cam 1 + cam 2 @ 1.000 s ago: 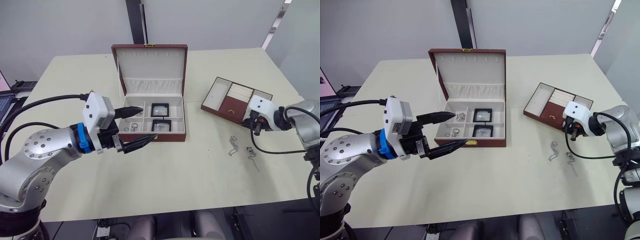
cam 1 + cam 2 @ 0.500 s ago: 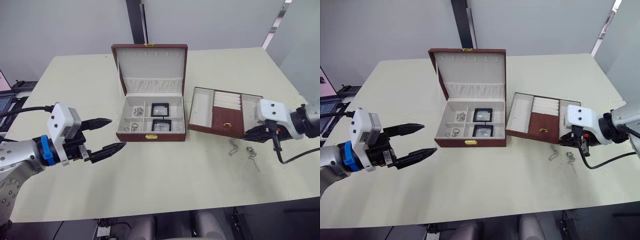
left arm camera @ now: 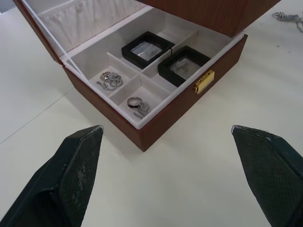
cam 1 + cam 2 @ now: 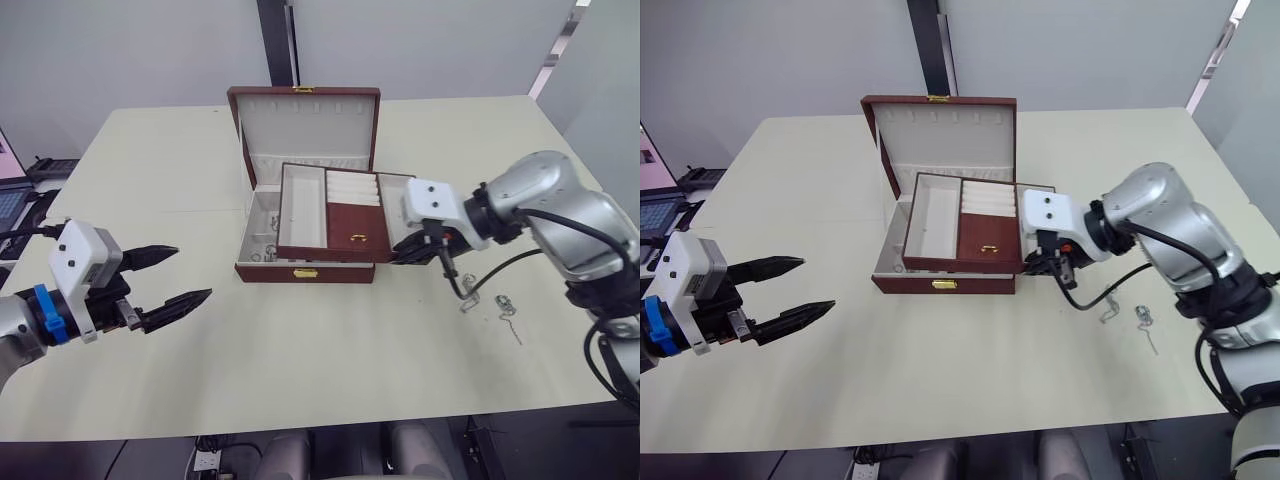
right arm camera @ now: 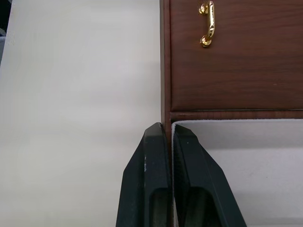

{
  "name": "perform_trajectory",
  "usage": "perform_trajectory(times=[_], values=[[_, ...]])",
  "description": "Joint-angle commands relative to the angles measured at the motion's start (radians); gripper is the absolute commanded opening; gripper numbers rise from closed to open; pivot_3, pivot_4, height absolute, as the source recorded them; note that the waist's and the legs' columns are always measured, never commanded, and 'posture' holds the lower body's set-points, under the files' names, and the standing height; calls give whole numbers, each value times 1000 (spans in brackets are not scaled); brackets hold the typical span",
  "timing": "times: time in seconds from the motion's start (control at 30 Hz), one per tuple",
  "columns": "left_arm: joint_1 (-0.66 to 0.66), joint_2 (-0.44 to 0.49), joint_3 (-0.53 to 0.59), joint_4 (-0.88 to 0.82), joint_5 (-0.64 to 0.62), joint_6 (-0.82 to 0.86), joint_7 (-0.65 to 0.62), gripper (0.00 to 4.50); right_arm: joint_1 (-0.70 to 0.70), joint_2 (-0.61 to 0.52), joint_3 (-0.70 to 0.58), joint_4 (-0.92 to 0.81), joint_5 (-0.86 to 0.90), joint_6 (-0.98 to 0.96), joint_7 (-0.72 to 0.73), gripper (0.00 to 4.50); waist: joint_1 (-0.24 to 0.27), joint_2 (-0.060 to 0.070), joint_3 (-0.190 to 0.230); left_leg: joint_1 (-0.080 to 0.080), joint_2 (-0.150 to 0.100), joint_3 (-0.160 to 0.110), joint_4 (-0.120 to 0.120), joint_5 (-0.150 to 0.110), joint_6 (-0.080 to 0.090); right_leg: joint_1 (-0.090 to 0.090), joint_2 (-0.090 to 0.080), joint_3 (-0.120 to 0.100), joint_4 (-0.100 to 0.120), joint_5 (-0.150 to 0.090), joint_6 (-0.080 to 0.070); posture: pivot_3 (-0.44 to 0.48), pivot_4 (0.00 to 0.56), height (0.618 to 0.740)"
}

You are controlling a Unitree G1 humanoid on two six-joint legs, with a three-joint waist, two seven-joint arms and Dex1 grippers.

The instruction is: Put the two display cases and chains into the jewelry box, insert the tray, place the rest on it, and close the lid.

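Over the open jewelry box (image 4: 305, 235) we see the tray (image 4: 335, 212) held up at a tilt by the right pincer (image 5: 169, 142), whose fingers are nipped tight on the tray's thin wall. The head views hide most of the box's inside behind the tray, but the left wrist view looks under it: two display cases (image 3: 163, 56) sit side by side in the compartments, with chains (image 3: 110, 79) and a ring in the cells beside them. The lid (image 4: 305, 128) stands upright. The left pincer (image 4: 168, 275) hovers wide open and empty, well apart from the box. Two small silver pieces (image 4: 487, 303) lie on the pale worktop (image 4: 330, 350). Grey walls stand behind.
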Motion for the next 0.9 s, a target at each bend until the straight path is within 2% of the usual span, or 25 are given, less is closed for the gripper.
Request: perform_trajectory(times=[0.03, 0.23, 0.5, 0.9], values=[[13, -6, 46, -24, -6, -13, -3, 4500, -65, 71, 9, 49, -10, 3, -30, 23, -2, 0, 0, 0, 0, 0, 0, 0, 0, 0, 0, 1, 0, 0, 0, 0, 150, 740], [13, -9, 59, -16, -5, -18, 1, 4500, -113, 196, 49, 191, -57, -37, -88, 23, -3, 0, 0, 0, 0, -1, 0, 1, -1, -3, 0, 1, 2, 0, 0, 0, 150, 740], [6, -14, 45, -9, 1, -35, 5, 4500, -139, 289, 66, 262, -89, -47, -115, 23, -5, 0, 0, 0, 0, -1, 0, 1, -1, -4, 0, 2, 3, 0, -1, 0, 150, 740], [4, -28, 59, 8, -4, -44, -1, 4500, -147, 333, 75, 307, -111, -72, -125, 23, -6, 0, 0, 0, 0, -1, 0, 0, -1, -6, 0, 2, 4, 1, -1, 0, 150, 740]])
